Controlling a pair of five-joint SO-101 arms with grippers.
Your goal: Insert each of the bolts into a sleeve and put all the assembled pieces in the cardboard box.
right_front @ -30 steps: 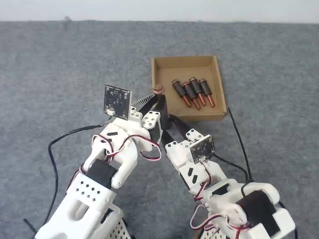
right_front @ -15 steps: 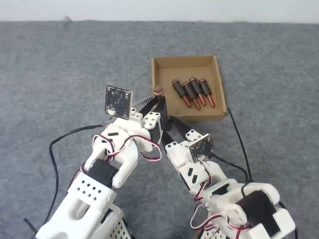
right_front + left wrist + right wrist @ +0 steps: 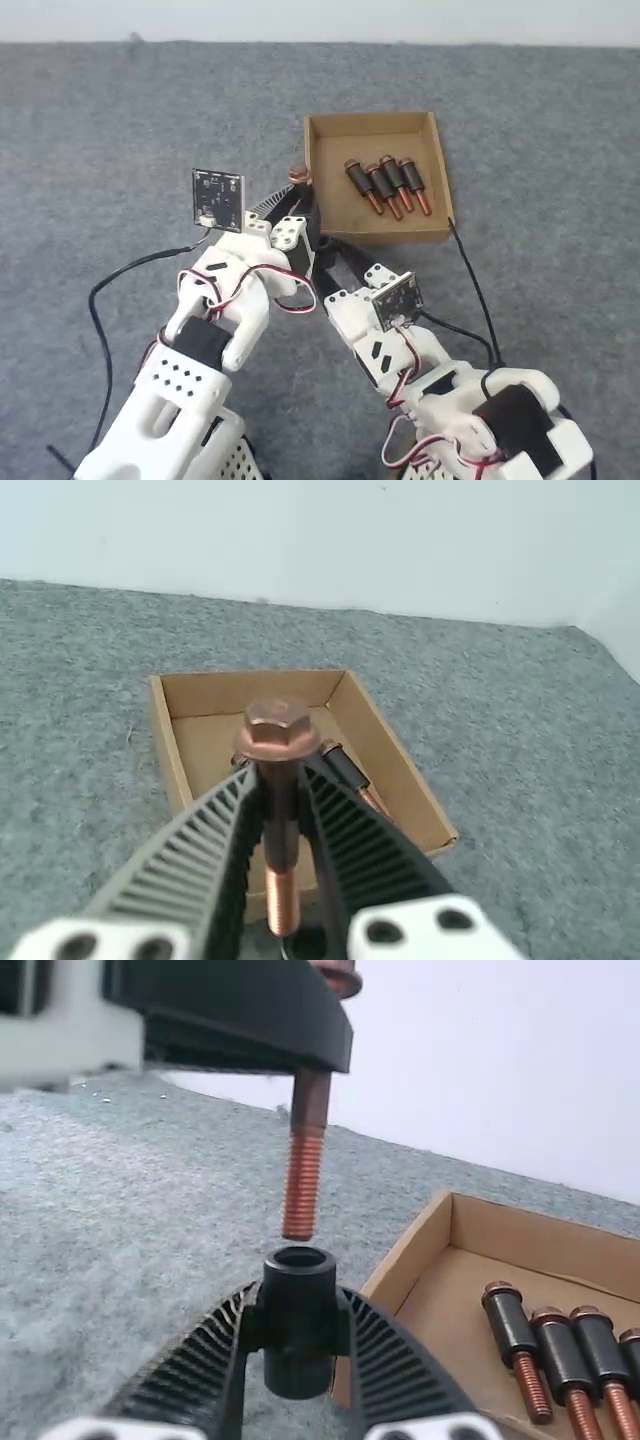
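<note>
Shifting left, we bring the bolt (image 3: pixel 277 730) pinched in the left pincer (image 3: pixel 280 775) just above the sleeve (image 3: pixel 298 1310) the right pincer (image 3: pixel 298 1305) pinches.

— What was hidden?
— My left fingers (image 3: pixel 205 850) covered most pieces (image 3: pixel 346 770) in the cardboard box (image 3: pixel 388 755); the bolt (image 3: pixel 303 1160) was cropped at its head.
— The sleeve (image 3: pixel 298 1330)?
— From above, my arms (image 3: pixel 240 300) hid it.

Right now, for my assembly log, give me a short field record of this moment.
left hand: shut on bolt, upright, thread down
right hand: shut on sleeve, opening up
bolt versus sleeve: tip just above the opening, not yet inserted
cardboard box: four assembled pieces inside
</note>
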